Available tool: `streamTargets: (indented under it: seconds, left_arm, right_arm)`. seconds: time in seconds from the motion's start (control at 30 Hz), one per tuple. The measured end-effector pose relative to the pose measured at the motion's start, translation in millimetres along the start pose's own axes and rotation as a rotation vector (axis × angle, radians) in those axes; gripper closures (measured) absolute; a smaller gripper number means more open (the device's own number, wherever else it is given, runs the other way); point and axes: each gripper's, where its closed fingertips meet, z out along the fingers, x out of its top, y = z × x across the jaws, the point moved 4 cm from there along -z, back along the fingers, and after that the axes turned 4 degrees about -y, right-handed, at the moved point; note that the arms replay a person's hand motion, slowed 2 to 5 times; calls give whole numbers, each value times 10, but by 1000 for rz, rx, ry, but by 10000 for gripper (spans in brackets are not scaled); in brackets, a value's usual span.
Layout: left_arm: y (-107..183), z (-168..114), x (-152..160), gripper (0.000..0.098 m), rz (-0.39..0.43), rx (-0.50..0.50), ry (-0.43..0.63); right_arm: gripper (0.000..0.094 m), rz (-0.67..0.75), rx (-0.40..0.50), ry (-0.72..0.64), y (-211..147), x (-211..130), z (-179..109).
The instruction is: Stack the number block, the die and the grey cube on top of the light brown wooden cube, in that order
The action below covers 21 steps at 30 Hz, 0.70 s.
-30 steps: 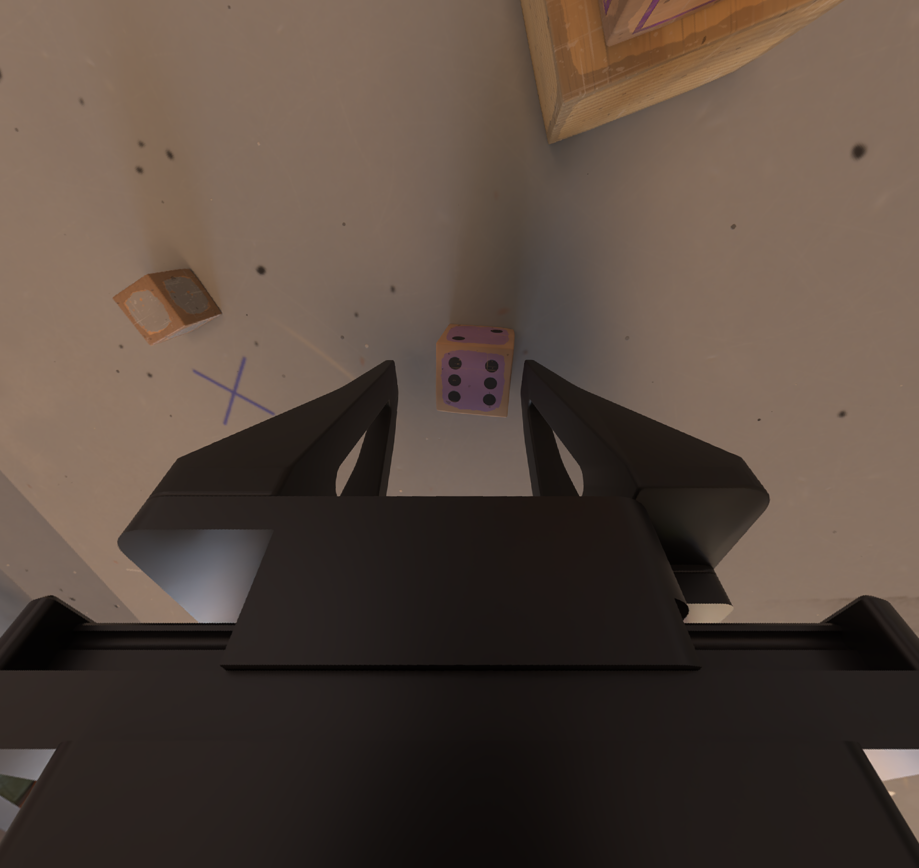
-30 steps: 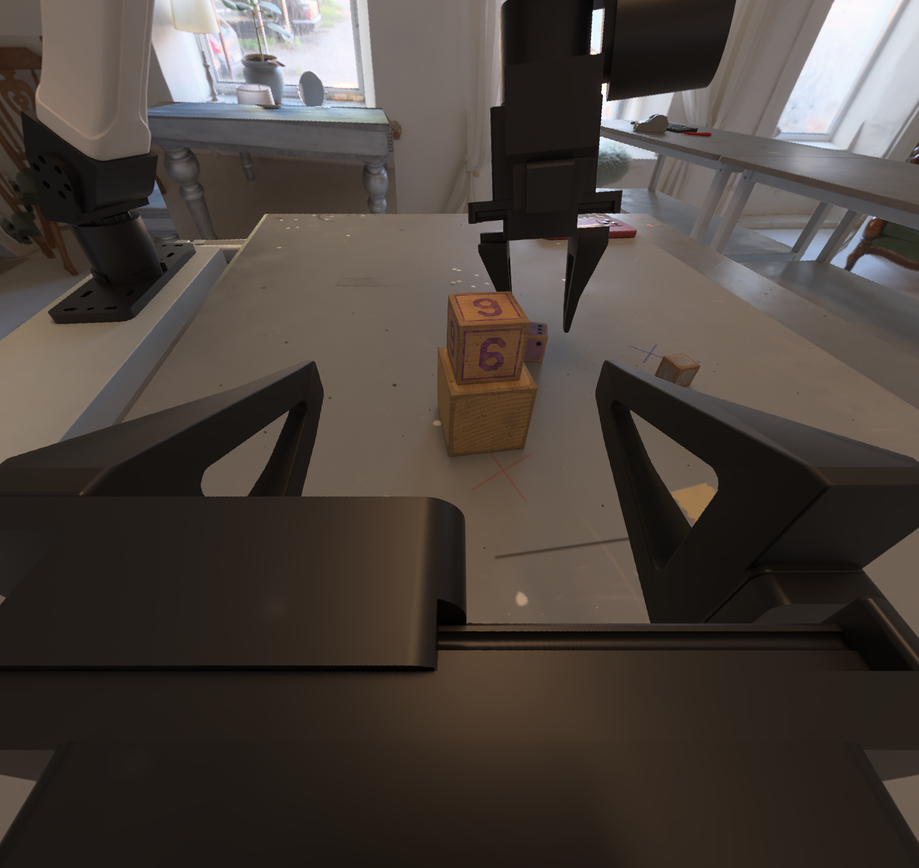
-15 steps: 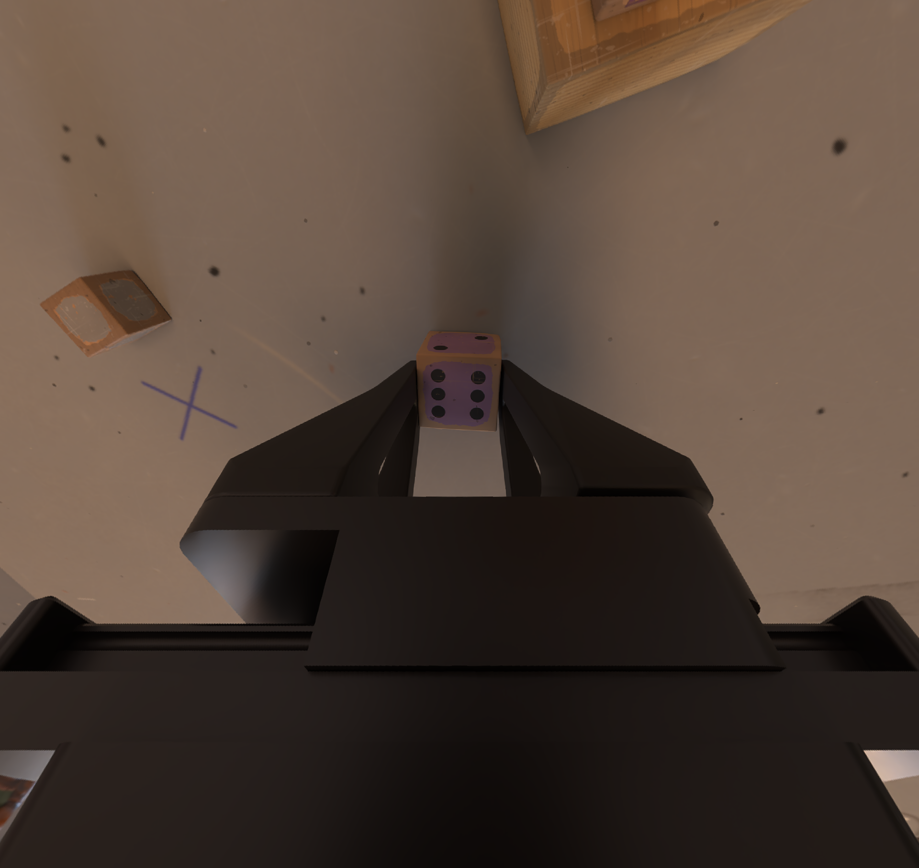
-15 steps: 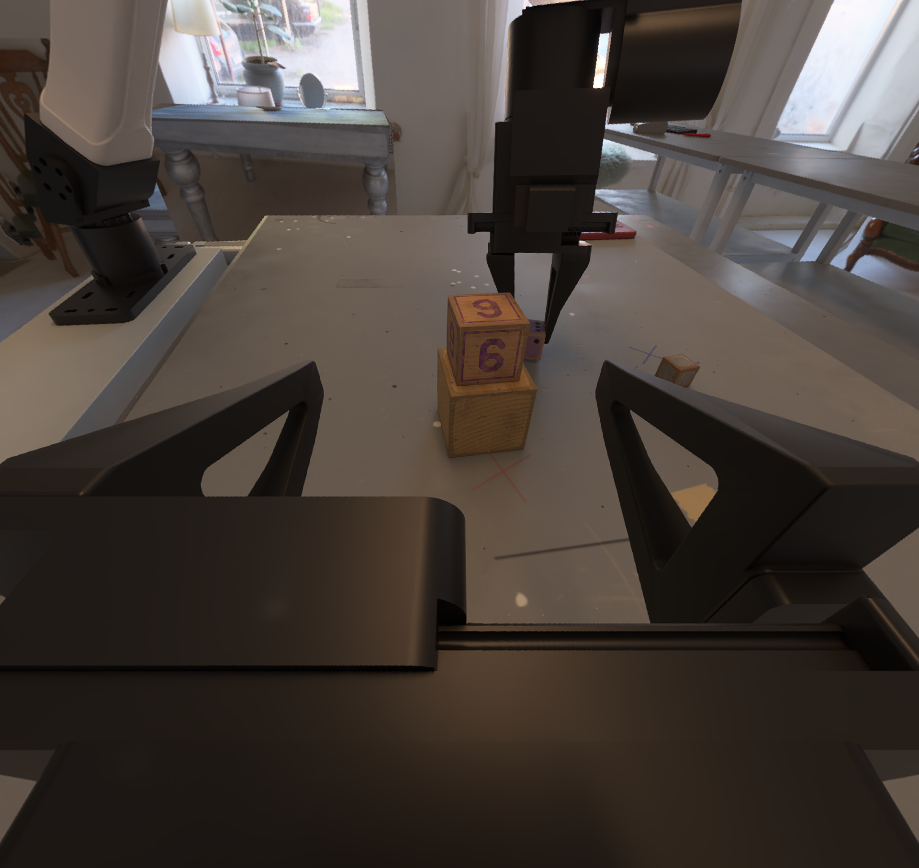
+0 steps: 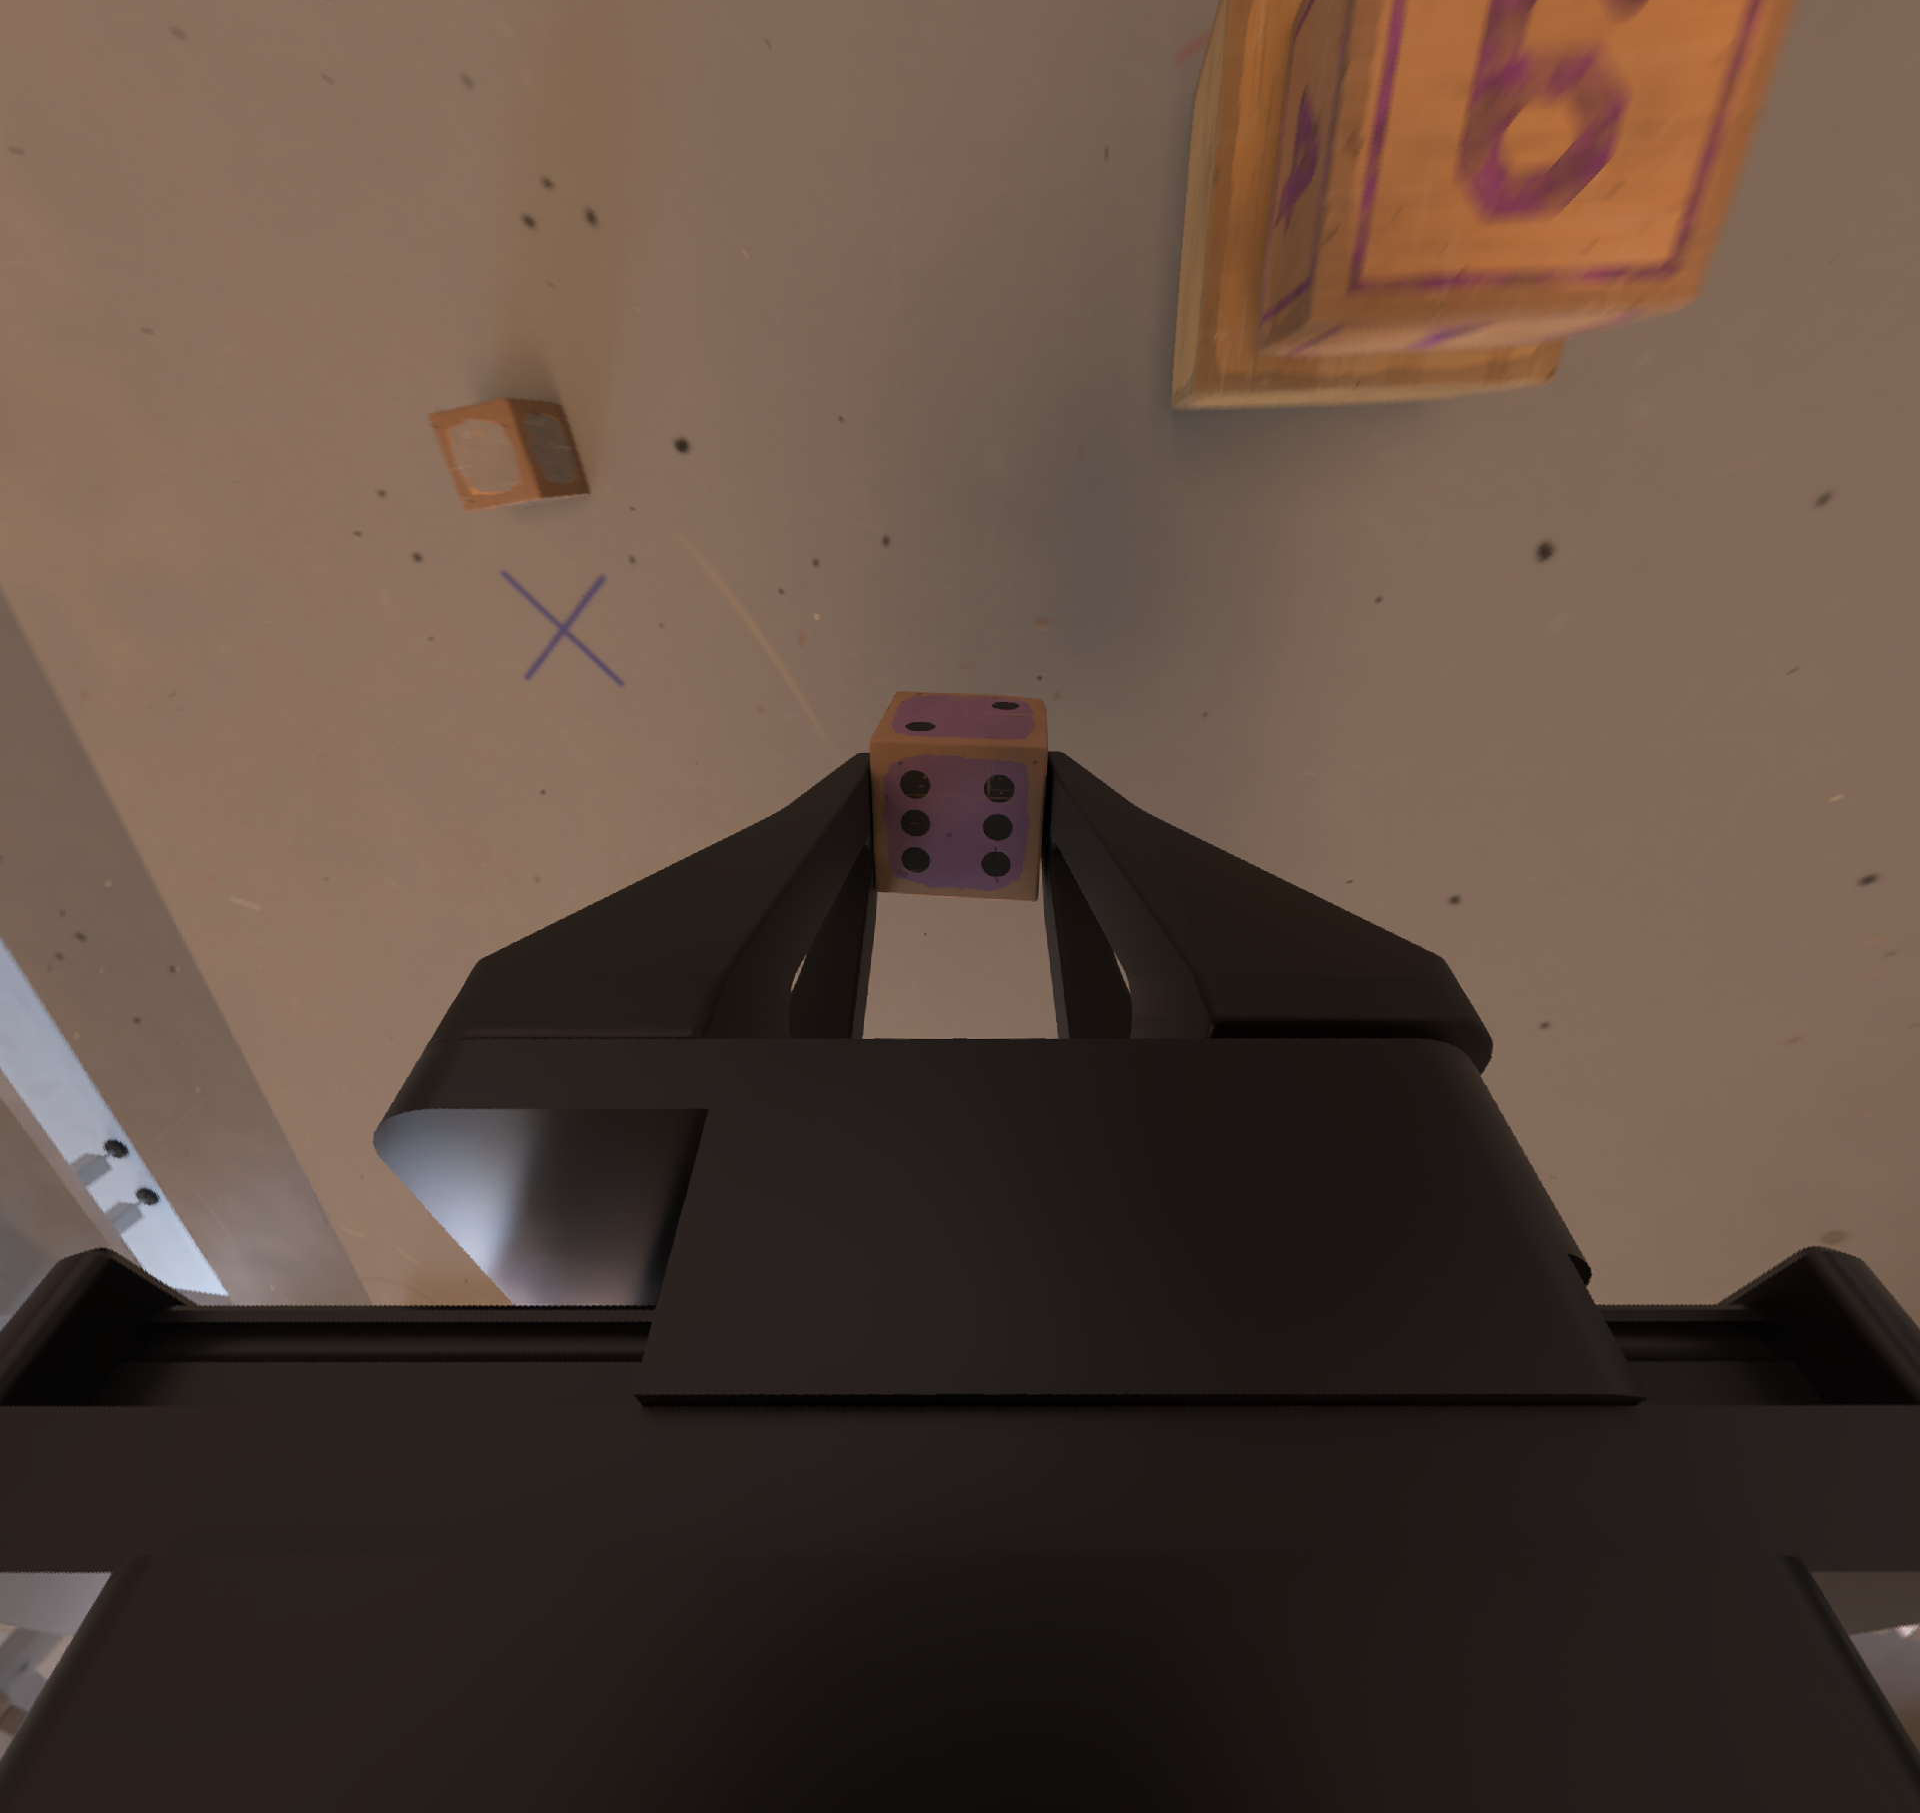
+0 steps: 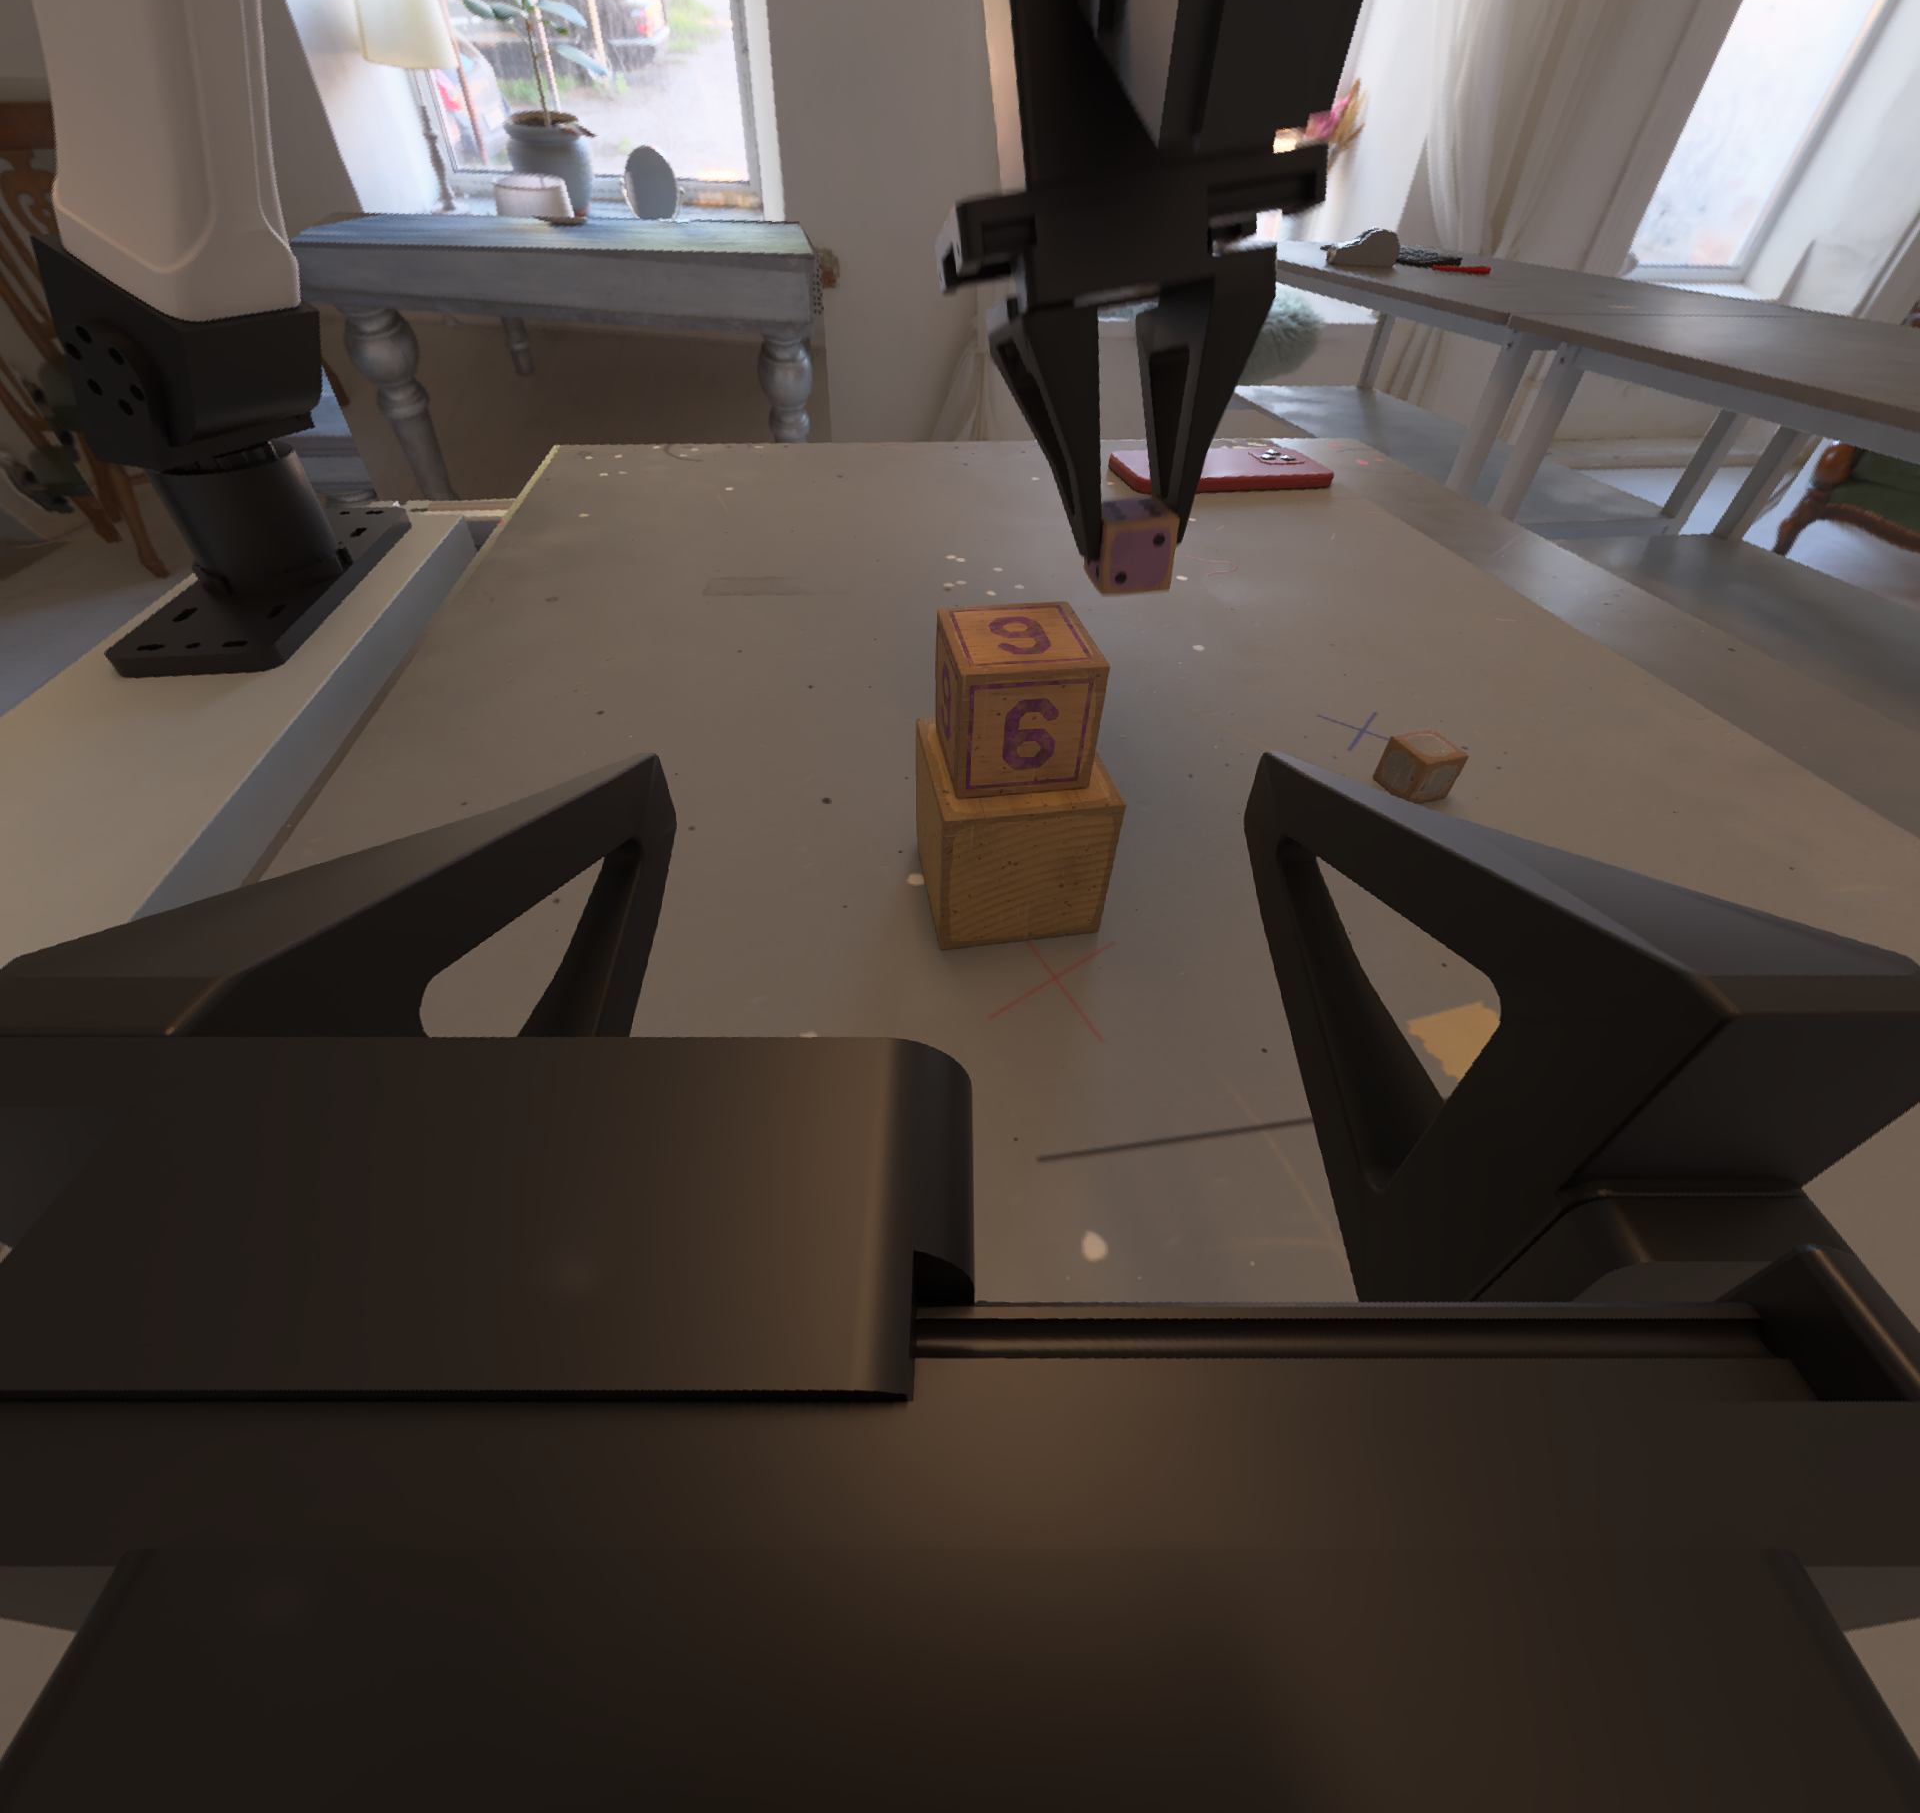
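My left gripper [image 5: 958, 807] is shut on the purple-faced die [image 5: 958, 797] and holds it in the air; in the right wrist view the die [image 6: 1135, 554] hangs above and just right of the stack. The number block [image 6: 1018, 698] sits on the light brown wooden cube [image 6: 1023, 864] in the middle of the table; both show at the top right of the left wrist view, number block [image 5: 1538, 122] over cube [image 5: 1226, 205]. The small grey cube [image 6: 1419, 764] lies on the table to the right in the right wrist view, at the left in the left wrist view [image 5: 509, 452]. My right gripper [image 6: 961, 922] is open and empty, low in front of the stack.
A red phone [image 6: 1247, 467] lies at the far side of the table. The left arm's base [image 6: 249, 558] stands on a raised strip at the left. A blue cross mark [image 6: 1356, 726] is beside the grey cube, a red cross mark [image 6: 1055, 979] before the stack.
My left gripper came down around the die, shut on it, and lifted it off the table to above stack height. The right gripper has not moved.
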Motion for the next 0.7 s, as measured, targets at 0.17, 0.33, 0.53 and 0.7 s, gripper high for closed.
streamTargets:
  seconds: [0.17, 0.33, 0.53, 0.7]
  left_arm:
    - [79, -325, 187, 716, -76, 36, 67]
    - [202, -586, 373, 716, -124, 57, 125]
    - [339, -741, 546, 716, -163, 85, 128]
    - [437, -732, 627, 716, -192, 93, 83]
  right_arm:
    - [1, 0, -1, -6, 0, -6, 0]
    - [1, -5, -3, -10, 1, -8, -1]
    - [1, -9, -6, -13, 3, -9, -1]
    - [1, -8, -6, -14, 3, -11, -1]
